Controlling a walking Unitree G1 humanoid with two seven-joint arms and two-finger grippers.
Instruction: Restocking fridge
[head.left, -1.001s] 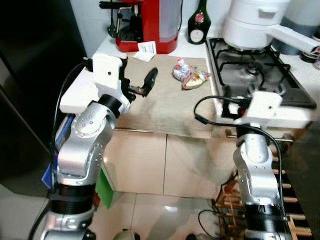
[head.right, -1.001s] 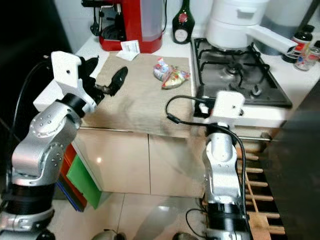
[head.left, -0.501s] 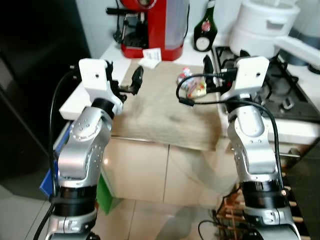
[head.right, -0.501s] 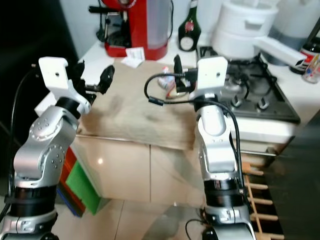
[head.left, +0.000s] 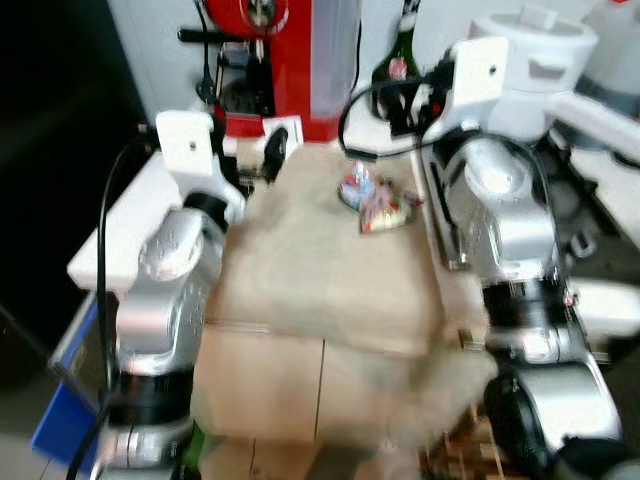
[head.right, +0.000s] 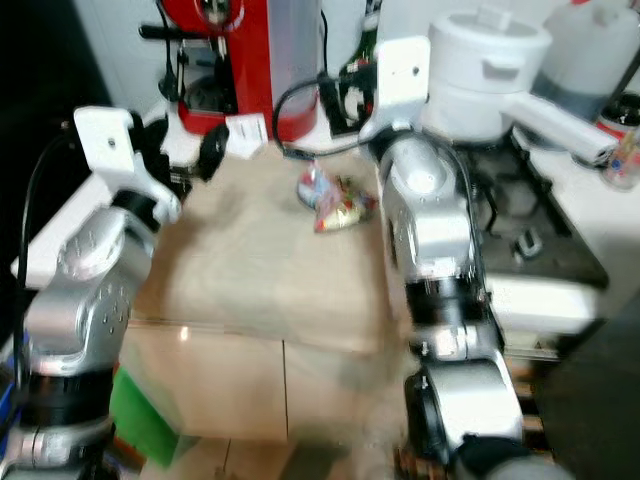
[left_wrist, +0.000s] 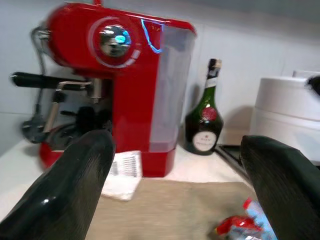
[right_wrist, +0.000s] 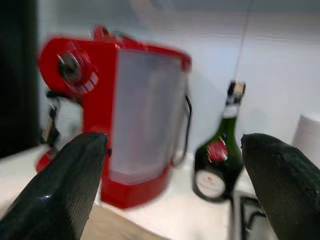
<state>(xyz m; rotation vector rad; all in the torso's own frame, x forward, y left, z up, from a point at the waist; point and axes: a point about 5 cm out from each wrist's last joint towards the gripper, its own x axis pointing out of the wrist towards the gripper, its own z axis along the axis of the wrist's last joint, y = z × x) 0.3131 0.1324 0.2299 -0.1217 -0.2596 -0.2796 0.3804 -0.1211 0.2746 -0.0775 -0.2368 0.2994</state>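
A small heap of colourful foil packets (head.left: 378, 200) lies on the beige counter (head.left: 320, 270), also seen low in the left wrist view as the packets (left_wrist: 239, 225). My left gripper (head.left: 270, 155) hovers over the counter's back left, just in front of the red coffee machine (head.left: 290, 50). Its fingers (left_wrist: 75, 185) stand wide apart and hold nothing. My right gripper (head.left: 410, 98) is raised over the back of the counter beside the green bottle (head.left: 395, 65), behind the packets. It is open and empty, its fingers (right_wrist: 75, 180) spread wide.
A black fridge (head.left: 50, 150) stands at the left. A white pot (head.left: 530, 60) sits on the gas hob (head.right: 520, 230) at the right. A white paper slip (left_wrist: 122, 167) lies before the coffee machine. The eye views are blurred.
The camera has moved closer to the counter. My right arm has risen from beside the hob to the back of the counter by the bottle. The left gripper stays near the coffee machine.
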